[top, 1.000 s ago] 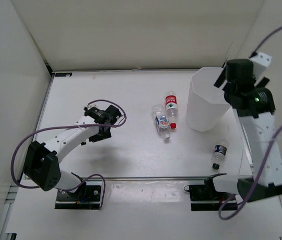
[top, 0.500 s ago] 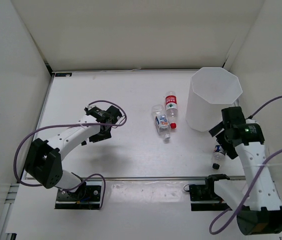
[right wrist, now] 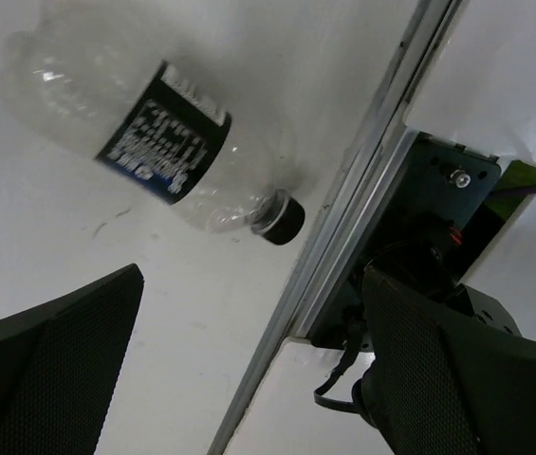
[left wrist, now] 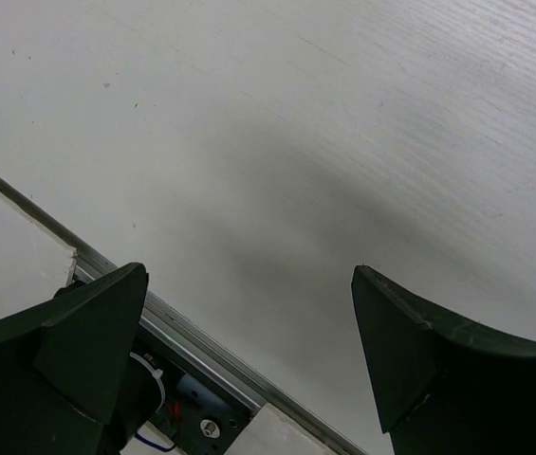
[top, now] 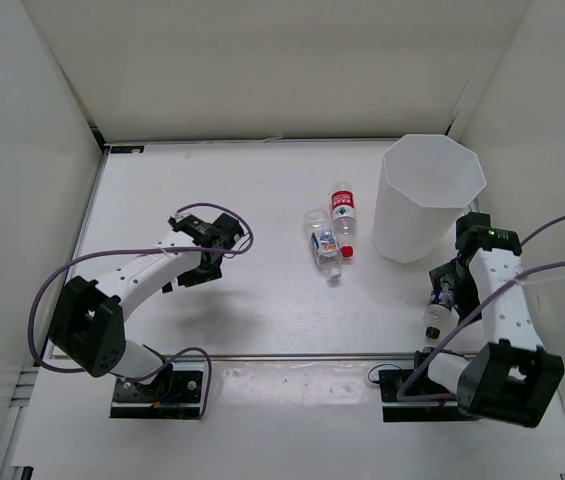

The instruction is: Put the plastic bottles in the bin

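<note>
Dark-capped bottle [right wrist: 154,152] lies flat on the surface [top: 262,190] near the bin [top: 407,235].
Its long axis runs from the bin toward the near edge, cap nearest; right fingers [right wrist: 49,370] spread empty above it, left fingers [left wrist: 68,351] likewise apart.

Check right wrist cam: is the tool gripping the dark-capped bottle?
No, the right tool is open and the dark-capped bottle lies free beyond it, untouched.
</note>
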Available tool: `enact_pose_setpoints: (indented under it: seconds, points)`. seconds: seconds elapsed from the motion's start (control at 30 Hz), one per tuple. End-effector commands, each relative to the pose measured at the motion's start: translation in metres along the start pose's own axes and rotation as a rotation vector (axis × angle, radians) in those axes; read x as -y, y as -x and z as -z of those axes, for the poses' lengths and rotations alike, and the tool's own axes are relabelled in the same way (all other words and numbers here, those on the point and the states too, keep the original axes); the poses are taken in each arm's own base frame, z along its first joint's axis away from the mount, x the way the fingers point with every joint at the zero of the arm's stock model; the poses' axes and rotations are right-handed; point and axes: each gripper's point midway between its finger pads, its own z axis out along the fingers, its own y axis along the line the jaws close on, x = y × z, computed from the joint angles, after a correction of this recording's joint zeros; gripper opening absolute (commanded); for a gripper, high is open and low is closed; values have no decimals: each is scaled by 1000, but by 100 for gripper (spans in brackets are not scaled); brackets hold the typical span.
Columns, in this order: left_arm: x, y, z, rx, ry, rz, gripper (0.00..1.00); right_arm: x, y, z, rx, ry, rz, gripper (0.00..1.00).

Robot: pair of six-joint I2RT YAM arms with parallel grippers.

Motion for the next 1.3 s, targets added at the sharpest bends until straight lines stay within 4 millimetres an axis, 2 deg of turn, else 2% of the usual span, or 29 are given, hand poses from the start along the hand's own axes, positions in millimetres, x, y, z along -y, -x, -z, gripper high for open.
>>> enact_pose_setpoints:
  seconds: [0.0, 0.07, 0.1, 0.2, 0.33, 0.43, 0.57, 0.77, 0.87, 0.97, 1.0, 1.07, 1.1, 1.17, 1.2, 1.27]
  points:
    - [-4, 5, -3, 29, 15, 27, 100, 2, -7, -22, -70, -49, 30, 100]
    - [-4, 5, -3, 29, 15, 27, 100, -1, -8, -28, -72, -28, 58, 100]
    - [-4, 5, -3, 29, 15, 27, 100, -9, -3, -32, -48, 4, 68, 100]
    - [-4, 5, -3, 29, 15, 27, 100, -15, 4, -36, -16, 44, 99, 100]
    - [-6, 2, -5, 25, 22, 20, 100, -13, 9, -46, 0, 54, 119, 100]
    - [-4, 4, -5, 28, 16, 26, 100, -12, 1, -60, -65, 50, 124, 100]
    - [-4, 4, -5, 28, 16, 26, 100, -19, 2, -67, -141, 91, 133, 100]
    - [-5, 1, -6, 25, 22, 20, 100, -24, -14, -76, -256, 123, 148, 99]
    - [-7, -1, -8, 21, 28, 14, 100, -29, -16, -75, -290, 158, 122, 88]
    - [-7, -1, -8, 21, 28, 14, 100, -31, -27, -75, -359, 189, 100, 73]
    - [-7, -1, -8, 21, 28, 14, 100, -32, -29, -76, -374, 188, 100, 63]
    - [-7, -1, -8, 21, 28, 14, 100, -31, -34, -76, -413, 200, 75, 53]
    - [-7, -1, -8, 21, 28, 14, 100, -32, -35, -75, -420, 208, 74, 42]
    - [-5, 0, -8, 25, 22, 20, 100, -30, -41, -76, -441, 216, 63, 38]
    - [-5, 0, -8, 25, 22, 20, 100, -31, -41, -73, -440, 231, 62, 28]
    - [-5, 0, -8, 25, 22, 20, 100, -35, -44, -61, -445, 287, 56, 21]
